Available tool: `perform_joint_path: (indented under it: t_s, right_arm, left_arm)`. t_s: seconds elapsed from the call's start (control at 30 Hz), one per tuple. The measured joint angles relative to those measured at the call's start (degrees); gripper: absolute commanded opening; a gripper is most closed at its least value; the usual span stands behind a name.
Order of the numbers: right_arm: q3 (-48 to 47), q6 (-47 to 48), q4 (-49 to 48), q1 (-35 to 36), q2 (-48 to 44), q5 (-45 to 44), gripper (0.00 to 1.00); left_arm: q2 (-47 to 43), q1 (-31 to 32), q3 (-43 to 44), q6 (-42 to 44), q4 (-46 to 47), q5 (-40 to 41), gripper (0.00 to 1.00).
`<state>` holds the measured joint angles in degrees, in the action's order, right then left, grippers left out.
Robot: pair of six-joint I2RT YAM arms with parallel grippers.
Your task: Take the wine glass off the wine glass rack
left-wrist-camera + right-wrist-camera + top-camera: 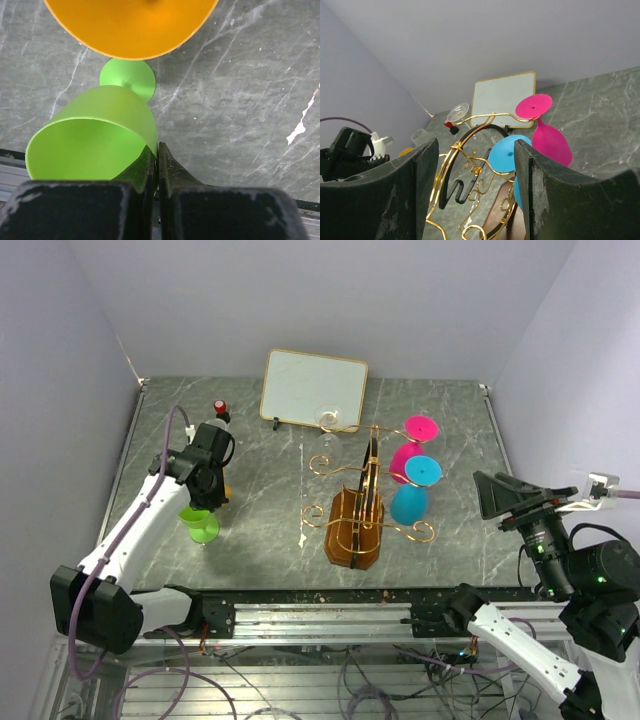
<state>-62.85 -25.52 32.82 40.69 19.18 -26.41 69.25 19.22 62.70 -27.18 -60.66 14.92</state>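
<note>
Left gripper [157, 147] fills the bottom of its wrist view, black fingers [172, 170] pressed together on the thin wall of the green wine glass [95, 135], one finger showing dark through the green plastic and the other outside. Grey marbled worktop [260, 530] carries everything. White framed board [315, 388] stands propped at the back. Wine glass rack [357, 520], a brown wooden body with gold wire arms, stands right of centre, in front of the board. Blue wine glass [412, 495] and pink wine glass [410, 455] hang upside down on the rack's right side, pink behind blue. Green wine glass sits off the rack, well to its left under the left gripper, tilted with its round foot pointing away from the wrist camera; can't tell if the foot touches the worktop. Orange cup [132, 25] is just beyond the green foot. Right gripper [475, 145] is spread wide with nothing between its fingers, held to the right of the rack and facing it. Clear glass [458, 111] sits on a wire arm near the board. Small red-topped item [220, 408] stands at back left.
</note>
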Motion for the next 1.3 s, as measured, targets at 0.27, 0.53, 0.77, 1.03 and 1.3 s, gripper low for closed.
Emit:
perform_joint_path:
  t_s: [0.27, 0.53, 0.77, 1.03, 1.3]
  right_arm:
    - [1.7, -1.5, -0.3, 0.0, -2.6, -0.9, 0.61]
    - [1.8, -2.0, -0.2, 0.0, -2.6, -1.4, 0.61]
    - [2.6, -3.8, -0.1, 0.0, -1.6, 0.5, 0.61]
    - [2.2, -5.0, 1.8, 0.0, 4.6, 6.1, 0.61]
    - [-1.7, -6.6, 7.1, 0.0, 11.3, 5.0, 0.65]
  left_arm:
    - [1.1, -1.6, -0.2, 0.8, 1.1, -2.0, 0.07]
    - [1.2, -1.8, -0.2, 1.6, 1.4, -3.1, 0.22]
    - [2.1, -1.9, -0.2, 2.1, 1.2, -3.6, 0.55]
    - [-3.6, -1.9, -0.1, 1.3, 1.2, -2.5, 0.76]
    - [-8.9, -2.1, 2.2, 1.2, 2.0, -3.2, 0.8]
